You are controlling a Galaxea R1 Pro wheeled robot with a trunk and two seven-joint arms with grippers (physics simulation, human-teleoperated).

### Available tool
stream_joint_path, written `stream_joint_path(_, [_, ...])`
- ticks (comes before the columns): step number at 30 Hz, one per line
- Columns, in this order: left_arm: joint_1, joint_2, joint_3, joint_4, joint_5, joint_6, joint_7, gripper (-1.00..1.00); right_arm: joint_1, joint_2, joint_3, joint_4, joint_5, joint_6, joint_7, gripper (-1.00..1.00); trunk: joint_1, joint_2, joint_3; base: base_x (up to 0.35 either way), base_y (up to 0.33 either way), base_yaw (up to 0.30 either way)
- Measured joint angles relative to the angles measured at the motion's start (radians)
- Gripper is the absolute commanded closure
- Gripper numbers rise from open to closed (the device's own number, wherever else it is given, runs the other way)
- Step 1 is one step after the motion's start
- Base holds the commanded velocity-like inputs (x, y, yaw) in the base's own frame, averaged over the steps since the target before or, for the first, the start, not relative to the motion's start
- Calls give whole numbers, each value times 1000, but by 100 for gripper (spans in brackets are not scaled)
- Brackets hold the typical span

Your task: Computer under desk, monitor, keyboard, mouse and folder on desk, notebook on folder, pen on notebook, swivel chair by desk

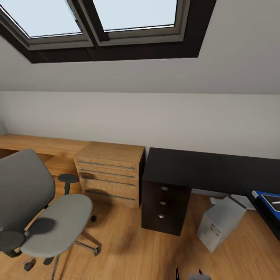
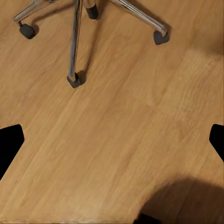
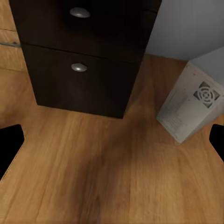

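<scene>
While parked facing the desk (image 1: 186, 169), both grippers (image 2: 112, 140) (image 3: 112, 140) spread wide, holding nothing. Computer (image 1: 219, 223) already underneath, swivel chair (image 1: 42, 210) w/ bare seat, prob needs rolling closer.

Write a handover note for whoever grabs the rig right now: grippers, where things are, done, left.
Grippers: left gripper and right gripper both open, empty, over bare floor.
Swivel chair: left of the oak drawers, away from the desk; seat is bare.
Computer: on the floor under the desk, tilted, beside the dark drawer unit.
Folder: on the desk at the right edge of the head view, with a dark notebook and pale pen on it, it seems.
Monitor, keyboard, mouse: can't confirm from here.
Left: bring the chair next to the desk; check the rest.
</scene>
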Motion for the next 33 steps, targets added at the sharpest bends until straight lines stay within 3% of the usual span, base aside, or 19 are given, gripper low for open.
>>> stream_joint_path(9, [98, -2, 0, 4, 0, -163, -39, -100, 65, -3, -1, 1, 1, -50, -1, -100, 0, 0, 0, 0, 0, 274])
stream_joint_path(10, [142, -4, -1, 4, 1, -251, -49, -100, 81, -11, -4, 0, 0, -74, -1, -100, 0, 0, 0, 0, 0, 274])
stream_joint_path(16, [169, -6, -1, 4, -1, -339, -54, -100, 91, -19, 0, 0, 4, -135, -1, -100, 0, 0, 0, 0, 0, 274])
stream_joint_path(22, [179, -8, -1, 4, -1, -390, -55, -100, 95, -17, 2, 1, 6, -166, -1, -100, 0, 0, 0, 0, 0, 275])
stream_joint_path(33, [181, -9, -1, 4, 0, -397, -53, -100, 97, -13, 4, 1, 5, -173, -1, -100, 0, 0, 0, 0, 0, 279])
